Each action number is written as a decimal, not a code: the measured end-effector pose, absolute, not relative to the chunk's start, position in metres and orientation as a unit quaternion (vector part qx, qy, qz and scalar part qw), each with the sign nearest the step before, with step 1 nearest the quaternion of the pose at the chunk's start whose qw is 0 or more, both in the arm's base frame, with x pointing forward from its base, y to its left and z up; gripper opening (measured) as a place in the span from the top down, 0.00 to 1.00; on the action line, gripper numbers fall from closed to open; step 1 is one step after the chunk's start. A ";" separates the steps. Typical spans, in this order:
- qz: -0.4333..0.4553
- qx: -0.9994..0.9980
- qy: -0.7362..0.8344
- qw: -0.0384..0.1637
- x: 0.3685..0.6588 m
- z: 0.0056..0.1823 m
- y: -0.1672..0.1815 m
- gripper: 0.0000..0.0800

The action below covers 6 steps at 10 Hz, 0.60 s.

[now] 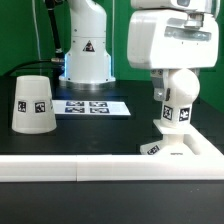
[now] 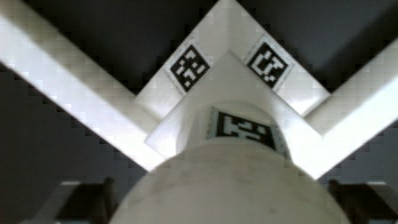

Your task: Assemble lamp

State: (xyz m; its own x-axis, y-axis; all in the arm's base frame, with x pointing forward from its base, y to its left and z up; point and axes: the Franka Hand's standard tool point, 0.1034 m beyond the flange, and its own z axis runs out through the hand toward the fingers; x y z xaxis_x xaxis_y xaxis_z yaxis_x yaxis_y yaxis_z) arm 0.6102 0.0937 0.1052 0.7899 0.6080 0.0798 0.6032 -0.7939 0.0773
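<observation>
- Step in hand, by judgement: seating the bulb (image 1: 177, 98) on the base (image 1: 180, 146), at about 4 o'clock in the exterior view, tucked into the corner of the white rails (image 1: 60, 170).
- Claw (image 1: 172, 76) closed on the bulb, holding it.
- Wrist view filled by bulb (image 2: 214, 185) and base (image 2: 228, 70).
- Shade (image 1: 33, 103) standing alone at 9 o'clock, well apart, near the marker board (image 1: 90, 106).
- Next: probably twisting the bulb home, then fetching the shade.

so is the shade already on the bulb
No, the shade stands apart on the table at the exterior view's left, far from the bulb.
</observation>
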 end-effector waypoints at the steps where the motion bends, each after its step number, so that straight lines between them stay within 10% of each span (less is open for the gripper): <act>1: 0.051 0.954 0.294 0.023 0.610 0.105 0.094 0.28; 6: 0.061 0.993 0.102 0.011 0.610 0.108 0.095 0.28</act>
